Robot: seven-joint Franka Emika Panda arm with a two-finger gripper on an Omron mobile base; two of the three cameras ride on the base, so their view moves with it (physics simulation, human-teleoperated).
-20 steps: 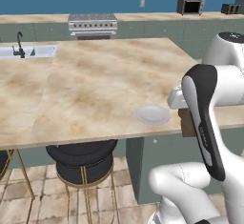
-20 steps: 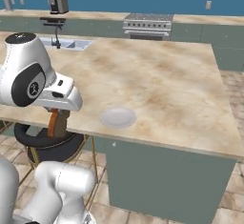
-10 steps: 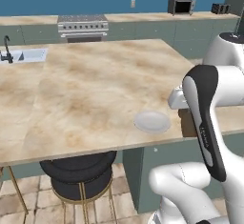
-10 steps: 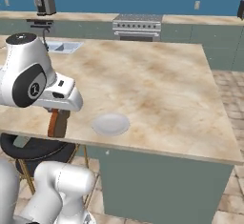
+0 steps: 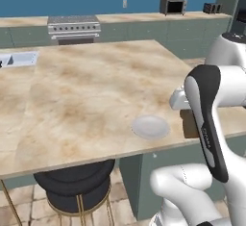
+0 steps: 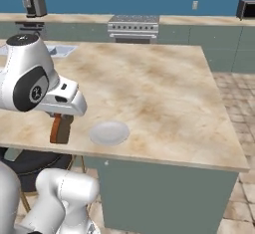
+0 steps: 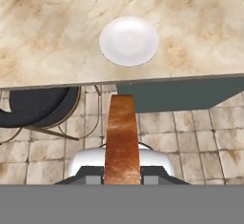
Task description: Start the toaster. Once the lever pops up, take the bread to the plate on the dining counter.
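The dining bench [image 5: 86,90] spreads wide ahead of the fingers, its beige marbled top carrying the plate close to the near edge, presumably so that a seated diner could reach it from the stool side. Below and to one side of the fingers in the hand view, a dark round stool [image 7: 33,106] stands on the tiled floor, tucked under the bench's overhang. The plate [image 7: 129,41] lies flat and bare on the bench just beyond its edge, straight ahead of the fingers and a little to the side of their line. The bread [image 7: 122,144] is clamped between the narrowly set fingers [image 7: 122,176], standing on edge with its orange-brown crust running away from the camera toward the bench; in the right base view it hangs as a brown slab below the white wrist, near the plate but still short of the bench edge. Gripping the slice by its broad faces keeps it from sliding during the carry, though it means it will probably have to be tipped or dropped to land flat. The toasting stage looks finished; what remains, I judge, is bringing the slice over the plate and releasing it there.
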